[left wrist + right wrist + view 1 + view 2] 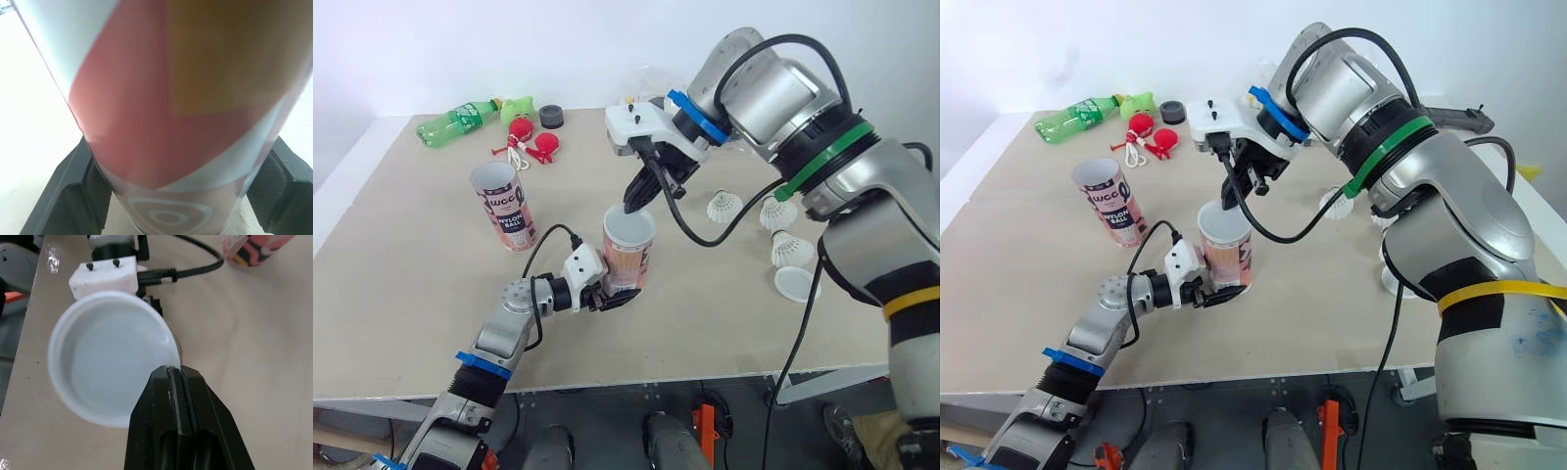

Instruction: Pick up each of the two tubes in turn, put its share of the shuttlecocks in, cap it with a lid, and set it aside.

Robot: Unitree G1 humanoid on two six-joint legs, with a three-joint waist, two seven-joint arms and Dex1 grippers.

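Bare table (401, 294) left of held tube (628, 250), second tube (504, 208) behind, shuttlecocks (791, 252) right.

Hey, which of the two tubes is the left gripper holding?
The pink-and-white cardboard tube nearer the table's front edge, clamped low between the left gripper's fingers. The other, a red-and-white tube with black lettering, stands free farther back on the left.

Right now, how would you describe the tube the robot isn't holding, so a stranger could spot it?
On the table, start from the green bottle lying at its far left corner and come toward the near edge: the free tube stands alone. Unlike the other tube, clamped by the left gripper at the table's middle, nothing touches it and black lettering shows on its side.
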